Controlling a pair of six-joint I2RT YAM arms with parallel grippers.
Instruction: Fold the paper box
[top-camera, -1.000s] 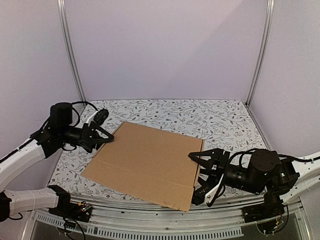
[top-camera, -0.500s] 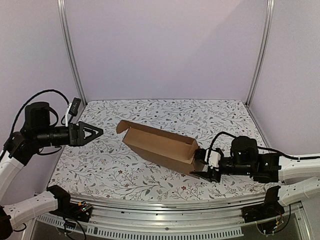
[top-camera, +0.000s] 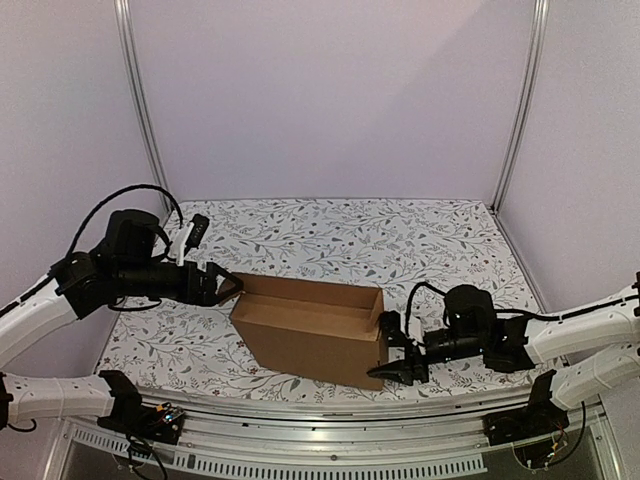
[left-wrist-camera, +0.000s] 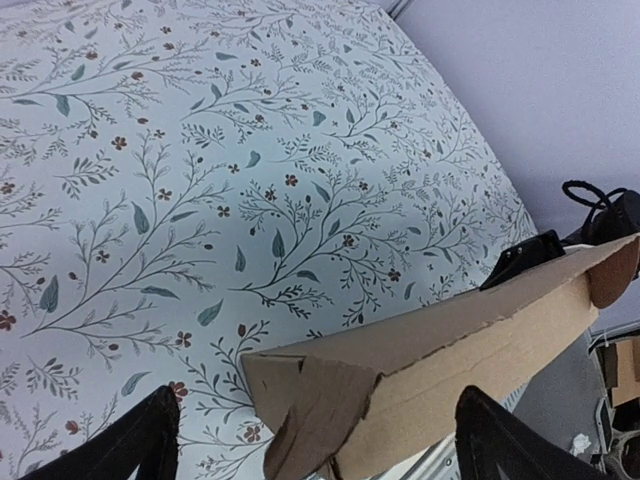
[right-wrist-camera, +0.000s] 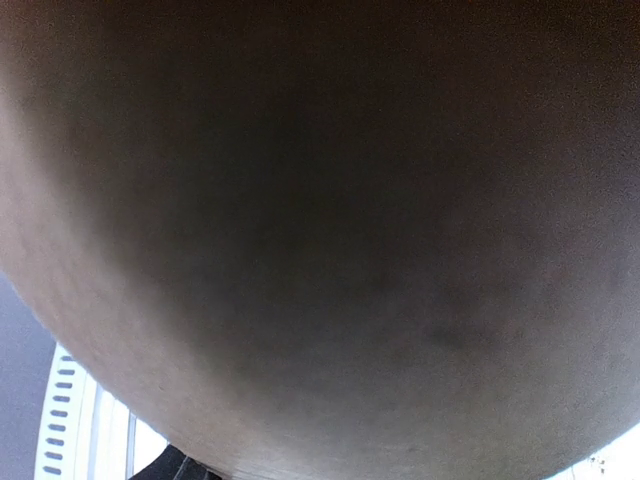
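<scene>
Two claws (top-camera: 228, 287) (top-camera: 392, 350) at paper box (top-camera: 305, 335)

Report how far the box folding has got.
Done: the paper box stands as an open trough, long walls up. In hand: the open left gripper brackets its left end flap; the right gripper is at the right end, grip unclear. Left: that flap untucked, top open.
</scene>
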